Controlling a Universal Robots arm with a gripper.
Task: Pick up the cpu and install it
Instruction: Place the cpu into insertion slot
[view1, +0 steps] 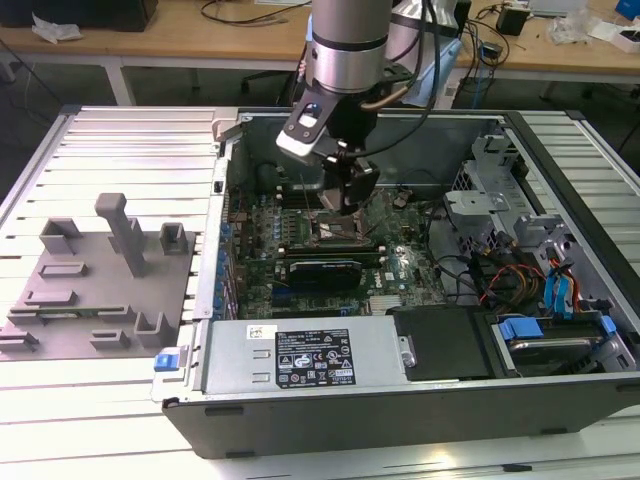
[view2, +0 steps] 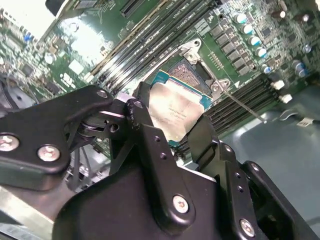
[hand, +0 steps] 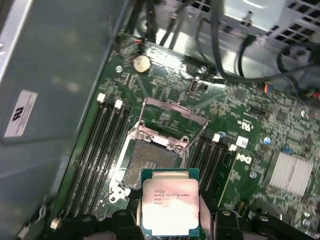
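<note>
In both wrist views the cpu, a thin square chip with a pale silver top, is pinched at two opposite edges by black fingers. My gripper is shut on it and hangs just above the motherboard. The open socket sits a little ahead of the chip, with its metal load frame swung up. The exterior view has my gripper lowered into the open computer case, over the socket.
Memory slots flank the socket on both sides. Cables and a drive cage lie on the exterior view's right, and the power supply lies along the case front. A grey fixture plate with blocks rests outside the case.
</note>
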